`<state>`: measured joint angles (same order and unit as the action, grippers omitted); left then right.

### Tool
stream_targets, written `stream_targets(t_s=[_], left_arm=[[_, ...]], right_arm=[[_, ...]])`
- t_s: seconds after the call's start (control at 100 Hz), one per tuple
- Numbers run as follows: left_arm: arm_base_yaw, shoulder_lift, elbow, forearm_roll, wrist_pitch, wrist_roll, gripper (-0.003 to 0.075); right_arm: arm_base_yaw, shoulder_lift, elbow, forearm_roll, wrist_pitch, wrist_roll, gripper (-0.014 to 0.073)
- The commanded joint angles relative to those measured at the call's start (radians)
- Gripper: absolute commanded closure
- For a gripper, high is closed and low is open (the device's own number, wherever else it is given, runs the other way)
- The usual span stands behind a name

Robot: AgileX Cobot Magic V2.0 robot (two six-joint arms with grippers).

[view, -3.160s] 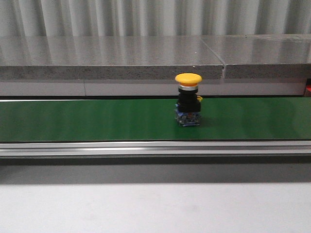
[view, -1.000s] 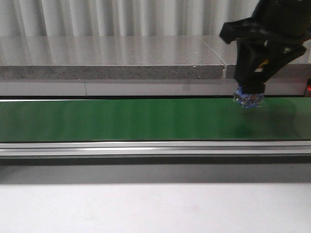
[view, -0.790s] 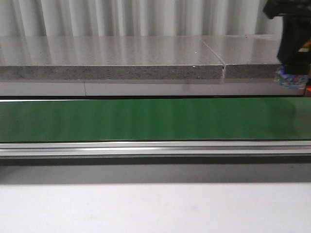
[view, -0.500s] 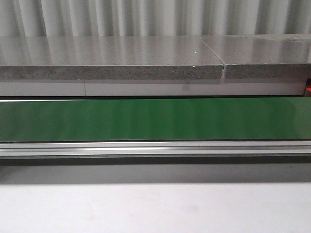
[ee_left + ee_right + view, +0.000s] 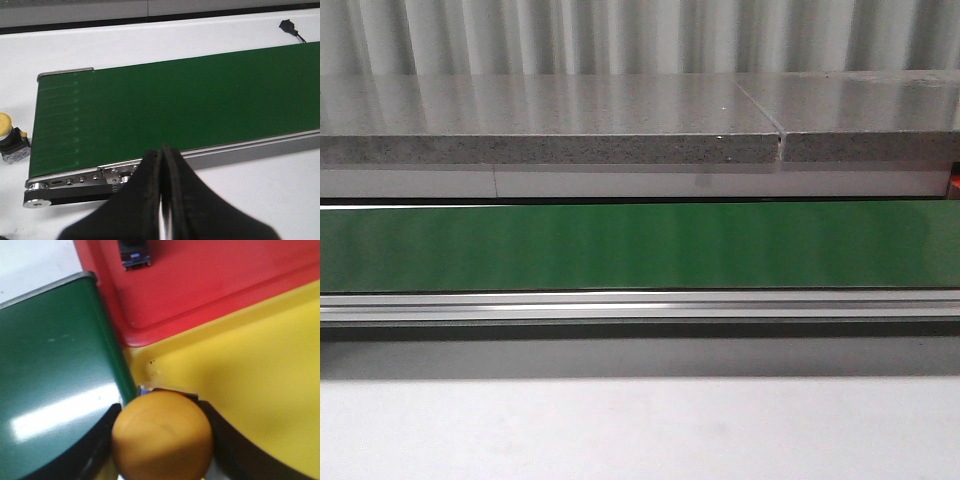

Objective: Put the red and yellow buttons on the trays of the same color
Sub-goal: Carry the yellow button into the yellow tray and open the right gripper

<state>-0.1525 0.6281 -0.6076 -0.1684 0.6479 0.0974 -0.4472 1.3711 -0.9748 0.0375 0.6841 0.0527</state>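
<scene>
Carrying step: right tool [image 5: 162,440] clamped on yellow button [image 5: 161,435], over the yellow tray [image 5: 260,390] edge beside belt [image 5: 50,370]. Left tool [image 5: 161,200] pressed together, idle. Next, probably: move inward, lower, release.

Button [image 5: 161,436] beside belt [image 5: 50,365], over tray [image 5: 260,370]

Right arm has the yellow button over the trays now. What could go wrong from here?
1. The yellow button, held in the right gripper, sits over the corner of the yellow tray, close to the green belt. Released here, it might catch the rim or tip.
2. The red tray borders that corner, so drift could misplace it.
3. A second yellow button lies off the belt end, possibly missed.
</scene>
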Motion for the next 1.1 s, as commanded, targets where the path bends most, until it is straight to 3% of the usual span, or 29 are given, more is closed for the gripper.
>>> stream_targets(t_s=[0.0, 0.65, 0.89, 1.09], left_arm=[[-0.009, -0.003, -0.024, -0.016, -0.066, -0.002, 0.0740], [-0.009, -0.003, -0.024, -0.016, -0.066, -0.002, 0.0740], [-0.009, -0.003, -0.024, -0.016, -0.066, -0.002, 0.0740], [-0.009, -0.003, -0.024, -0.016, -0.066, -0.002, 0.0740]], right_arm=[[-0.032, -0.012, -0.007, -0.008, -0.083, 0.003, 0.0381], [-0.049, 0.225, -0.006, -0.008, -0.164, 0.021, 0.0371], [-0.049, 0.226, -0.006, -0.004, -0.168, 0.029, 0.0124], [-0.049, 0.199, -0.006, -0.004, -0.168, 0.032, 0.0117]])
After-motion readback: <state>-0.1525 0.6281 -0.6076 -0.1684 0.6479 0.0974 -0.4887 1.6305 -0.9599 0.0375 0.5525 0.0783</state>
